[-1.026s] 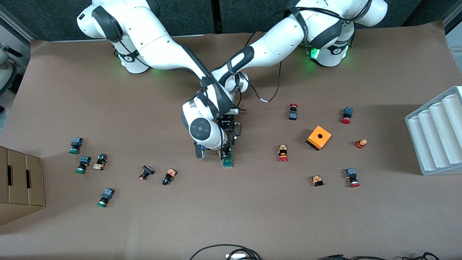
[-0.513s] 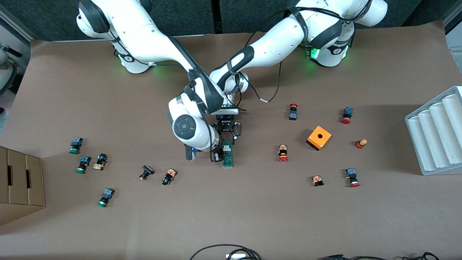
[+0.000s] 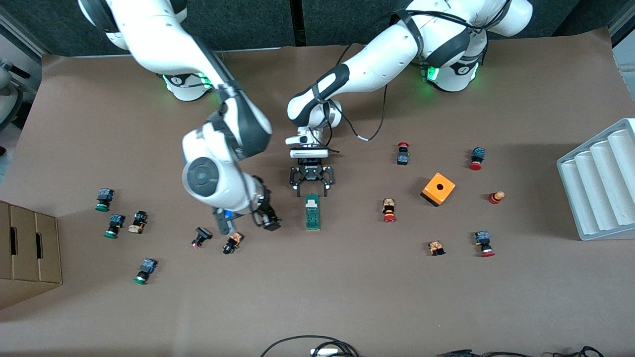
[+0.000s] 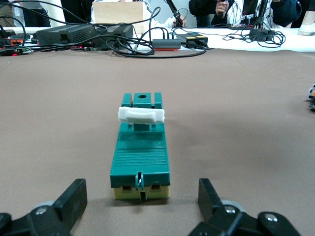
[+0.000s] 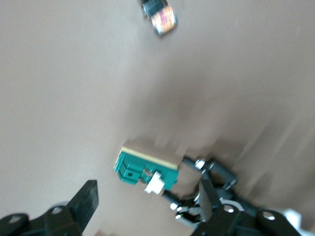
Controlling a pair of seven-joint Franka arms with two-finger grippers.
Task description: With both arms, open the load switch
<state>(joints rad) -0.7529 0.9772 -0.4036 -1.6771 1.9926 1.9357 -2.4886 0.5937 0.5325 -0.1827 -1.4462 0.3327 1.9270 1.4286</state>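
The load switch point(image 3: 312, 214) lies flat on the table, a slim green block with a white piece; it also shows in the left wrist view as the load switch point(image 4: 141, 152) and in the right wrist view as the load switch point(image 5: 145, 171). My left gripper point(image 3: 312, 191) stands open just off the switch's end that faces the robots, fingers point(image 4: 75, 196) wide on either side and touching nothing. My right gripper point(image 3: 246, 223) hangs open and empty beside the switch, toward the right arm's end. In the right wrist view its fingers point(image 5: 86, 199) are spread, with the left gripper point(image 5: 209, 179) in sight.
Small buttons point(image 3: 232, 242) lie under the right hand, and green-capped ones point(image 3: 110, 225) lie toward the cardboard box point(image 3: 30, 248). Toward the left arm's end are the orange cube point(image 3: 438, 189), red-capped buttons point(image 3: 389, 210) and a white ribbed tray point(image 3: 600, 183).
The left gripper has opened wider, and the right gripper has opened and let go of the load switch. The right arm has swung away toward its own end of the table. The left gripper has stayed in place.
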